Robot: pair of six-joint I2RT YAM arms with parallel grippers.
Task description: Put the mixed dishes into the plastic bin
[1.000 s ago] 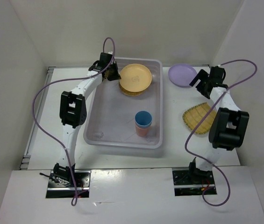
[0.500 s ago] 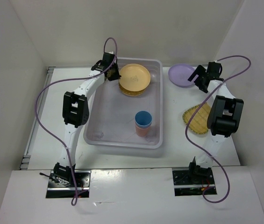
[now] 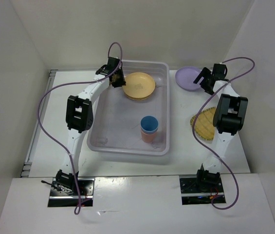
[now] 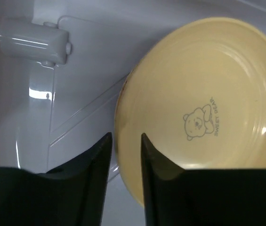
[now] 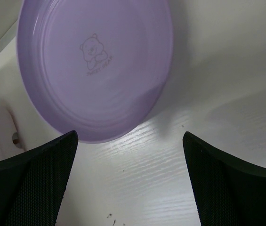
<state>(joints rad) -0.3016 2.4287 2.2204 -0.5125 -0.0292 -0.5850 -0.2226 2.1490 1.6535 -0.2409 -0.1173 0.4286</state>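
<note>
The plastic bin (image 3: 127, 149) holds an orange-tan plate (image 3: 139, 86) at its far end and a blue cup (image 3: 149, 123) nested in a salmon-pink cup (image 3: 146, 136). My left gripper (image 3: 119, 81) is at that plate's left rim. In the left wrist view its jaws (image 4: 125, 136) stand slightly apart, with the rim of the plate (image 4: 203, 117) in the gap. My right gripper (image 3: 203, 81) is wide open just near of the lavender plate (image 3: 189, 78), nothing between its fingers (image 5: 130, 136). The lavender plate (image 5: 95, 66) lies on the table. A yellow woven plate (image 3: 204, 125) lies under the right arm.
White walls close in the table on the left, far and right sides. The bin's inner wall with a moulded lug (image 4: 34, 40) is close behind the orange plate. The right arm's elbow (image 3: 229, 114) hangs over the woven plate.
My left jaws have parted a little and the orange-tan plate has settled lower in the bin. My right gripper has moved farther and left, up to the lavender plate.
</note>
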